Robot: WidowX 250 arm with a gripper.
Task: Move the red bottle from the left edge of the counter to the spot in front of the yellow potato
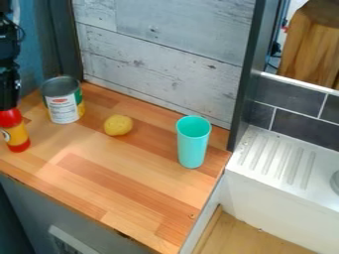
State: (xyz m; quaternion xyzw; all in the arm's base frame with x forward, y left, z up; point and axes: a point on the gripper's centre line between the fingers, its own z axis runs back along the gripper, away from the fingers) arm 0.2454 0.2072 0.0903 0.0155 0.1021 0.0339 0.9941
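Observation:
The black gripper (9, 96) hangs at the left edge, directly over a red bottle (17, 135) with a yellow-orange label. It covers the bottle's upper end; whether it holds the bottle, I cannot tell. The bottle is nearly upright, its base at the counter's left part. Just right of the gripper stands an open metal can (64, 108) with a white and green label. A yellow, roundish lemon-like object (118, 125) lies to the right of the can. Farther right, a tall turquoise cup (193, 144) stands upright with its mouth up.
The wooden counter (112, 181) ends at a front edge and a right edge. Behind it rises a grey plank wall (159, 54) with a dark post (250, 74) at its right end. A white sink unit with a ribbed drainboard (278, 161) and dark tiles (301, 124) adjoins on the right.

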